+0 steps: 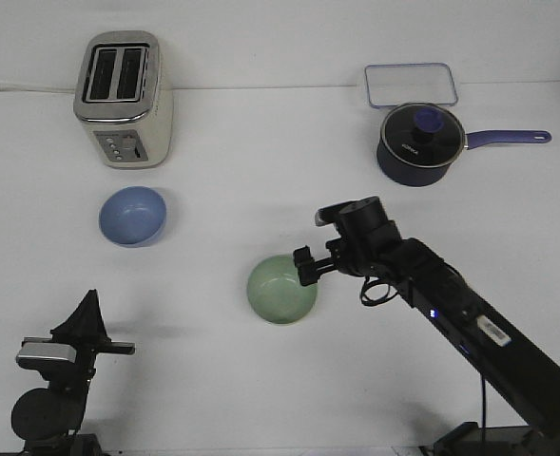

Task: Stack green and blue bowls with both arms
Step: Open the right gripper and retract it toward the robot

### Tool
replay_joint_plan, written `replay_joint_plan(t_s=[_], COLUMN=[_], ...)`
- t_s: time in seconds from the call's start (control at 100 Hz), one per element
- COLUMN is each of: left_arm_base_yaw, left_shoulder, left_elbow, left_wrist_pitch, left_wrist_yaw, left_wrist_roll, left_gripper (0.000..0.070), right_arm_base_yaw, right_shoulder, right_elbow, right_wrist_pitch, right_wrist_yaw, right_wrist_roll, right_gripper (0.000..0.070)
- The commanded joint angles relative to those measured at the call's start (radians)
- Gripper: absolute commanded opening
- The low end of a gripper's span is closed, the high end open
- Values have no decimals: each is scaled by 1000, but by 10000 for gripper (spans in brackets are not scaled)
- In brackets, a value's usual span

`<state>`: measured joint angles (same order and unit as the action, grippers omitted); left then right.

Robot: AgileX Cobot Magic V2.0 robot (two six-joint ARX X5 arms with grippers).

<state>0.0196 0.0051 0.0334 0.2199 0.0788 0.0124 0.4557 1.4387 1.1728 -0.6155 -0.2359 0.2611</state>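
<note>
Reaching in from the right, your right claw (303, 267) is moving above the far-right rim of the pale sage green matte bowl (280, 290), which is resting upright near the middle of the white worktop (260, 171). Its fingers are wide open, not pinching the rim. That rim approach is probably chosen because a bowl wall gives a thin edge to pinch. The periwinkle blue matte bowl (132, 216) is standing well apart to the left, just in front of the cream and chrome toaster (123, 100). Your left claw (87, 313) is waiting low at the near-left edge, pointing up, holding nothing; it is shut.
</note>
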Motion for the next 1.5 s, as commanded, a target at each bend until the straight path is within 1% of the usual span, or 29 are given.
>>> replay_joint_plan(t_s=[0.0,0.09,0.25,0.36,0.52,0.61,0.8,1.09,1.13,1.18,1.3,1.49], left_arm_base_yaw=[2,2,2,2,2,2,2,2,2,2,2,2], left_shoulder=[-2,-2,-2,-2,-2,-2,-2,-2,-2,-2,-2,-2], left_elbow=[-19,-19,-19,-19,-19,-19,-19,-19,-19,-19,-19,-19], left_wrist_pitch=[10,10,11,10,10,10,10,10,10,10,10,10], left_wrist_yaw=[0,0,0,1,0,0,0,0,0,0,0,0], left_wrist_roll=[-1,-1,-1,-1,-1,-1,-1,-1,-1,-1,-1,-1], left_gripper=[13,13,13,13,13,13,13,13,13,13,13,13], right_arm_base_yaw=[-37,-113,-259,-350,-417,-422,-422,-422,-422,-422,-422,-422], right_shoulder=[-41,-123,-259,-334,-418,-463,-550,-727,-748,-778,-828,-846], right_elbow=[18,18,18,18,12,-15,-135,-454,-488,-501,-502,-520], right_wrist_pitch=[-13,-35,-81,-119,-148,-125,-65,143,174,173,154,144], right_wrist_yaw=[2,21,116,132,148,166,166,166,164,153,159,165], right_wrist_roll=[-43,-74,-174,-226,-240,-240,-250,-250,-240,-222,-251,-251], right_gripper=[654,653,653,653,653,653,653,653,654,653,653,654])
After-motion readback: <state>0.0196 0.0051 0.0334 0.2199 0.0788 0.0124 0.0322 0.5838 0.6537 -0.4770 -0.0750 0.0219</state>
